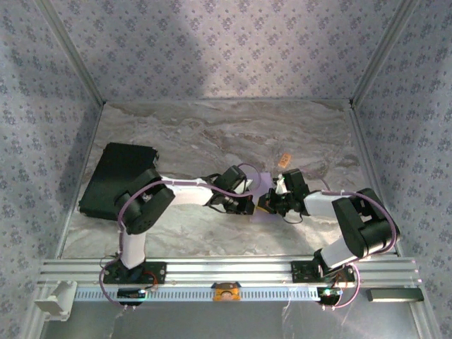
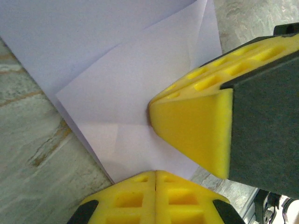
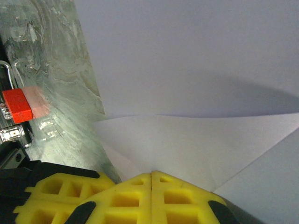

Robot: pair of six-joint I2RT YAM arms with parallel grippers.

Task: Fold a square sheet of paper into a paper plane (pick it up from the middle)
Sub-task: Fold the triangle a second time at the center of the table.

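The left jaws are clenched, their yellow pads meeting along a closed seam. Their tips sit at the near edge of the square sheet of paper. Whether a layer is pinched between them cannot be told. The right jaws are clenched as well, pads flush together, with creases of the sheet running down to their tips. Here too a pinch cannot be confirmed. From the left wrist, one yellow pad of the right jaws comes in from the right and presses its tip against the sheet, close to the left tips.

The sheet is pale lavender and partly folded, with overlapping flaps and slanting edges. It lies on the marble bench between the two arms, and from above it is mostly covered by the two wrists.

A small tan block lies just beyond the sheet, slightly to its right. A black rectangular pad lies well to the left of the sheet. From the right wrist, a small red object shows to the left of the sheet, beside some metal parts.
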